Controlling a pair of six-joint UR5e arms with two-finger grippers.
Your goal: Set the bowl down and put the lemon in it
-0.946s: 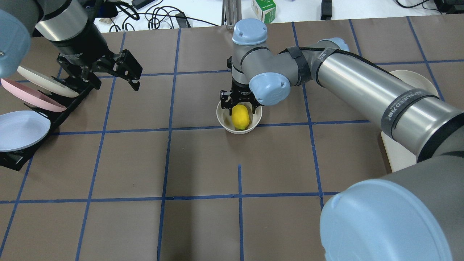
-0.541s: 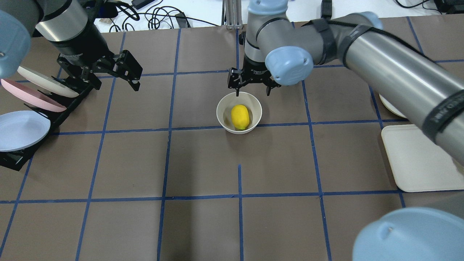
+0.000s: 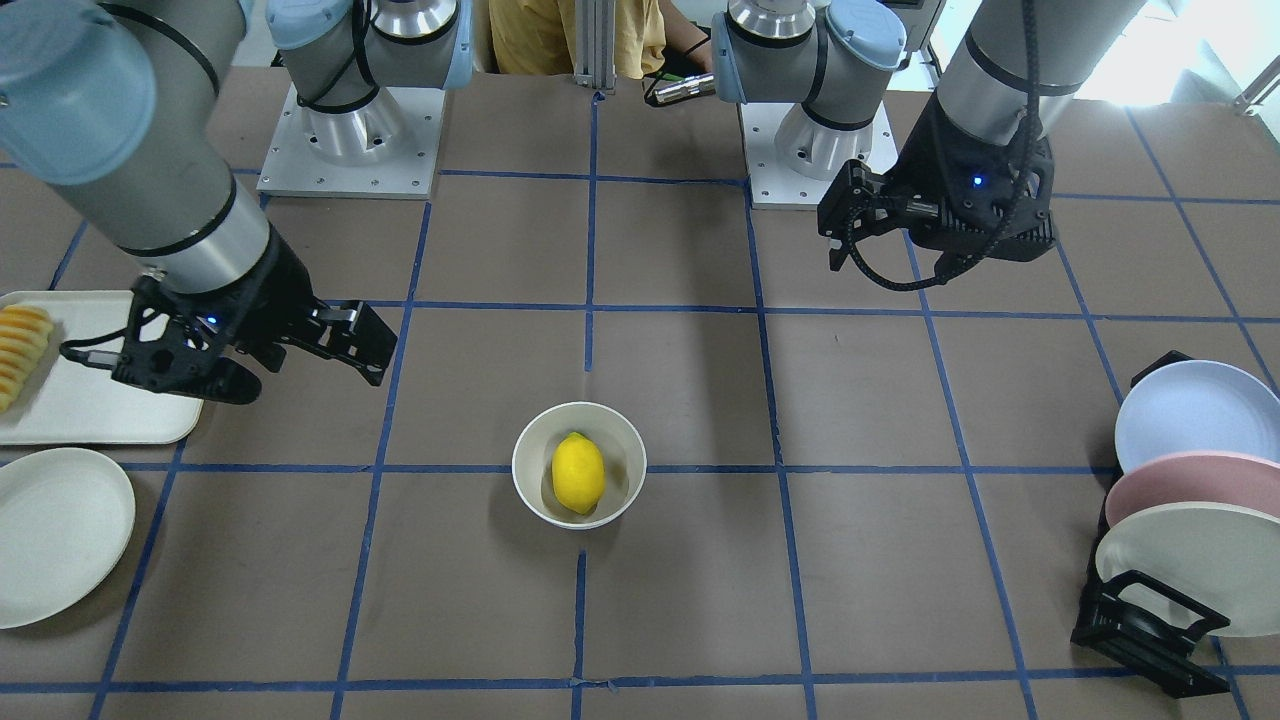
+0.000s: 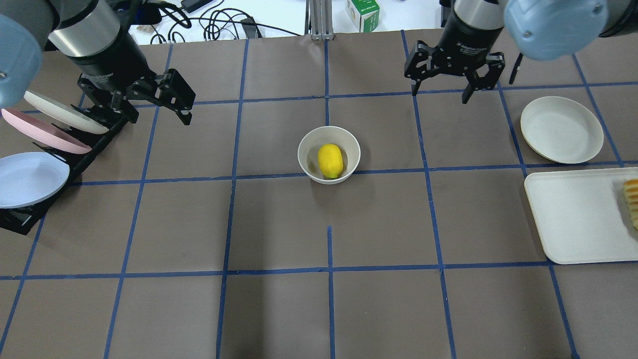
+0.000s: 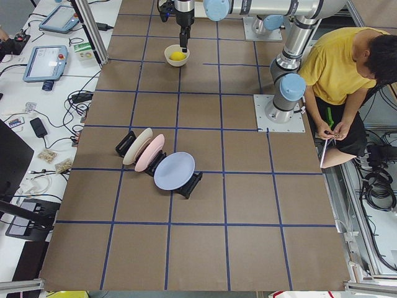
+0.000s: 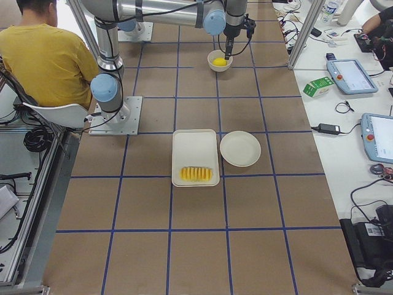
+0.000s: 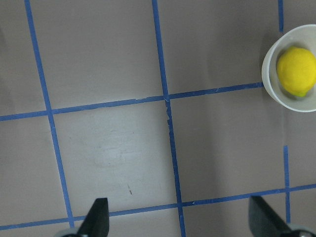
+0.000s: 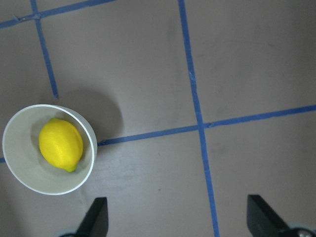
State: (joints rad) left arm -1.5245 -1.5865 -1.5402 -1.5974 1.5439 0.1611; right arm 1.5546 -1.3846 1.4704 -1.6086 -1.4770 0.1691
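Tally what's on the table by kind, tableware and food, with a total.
bowl: 1
lemon: 1
plates: 4
tray: 1
ridged bread roll: 1
plate rack: 1
Total: 9

One bowl (image 4: pixel 349 149), one lemon (image 4: pixel 330 160), three racked plates (image 4: pixel 32 179), one loose plate (image 4: pixel 561 129), one tray (image 4: pixel 573 214), one rack (image 3: pixel 1140 632)

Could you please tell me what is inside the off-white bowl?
One whole yellow lemon lies inside the bowl, with nothing else showing. The patch of bowl floor beneath it is hidden.
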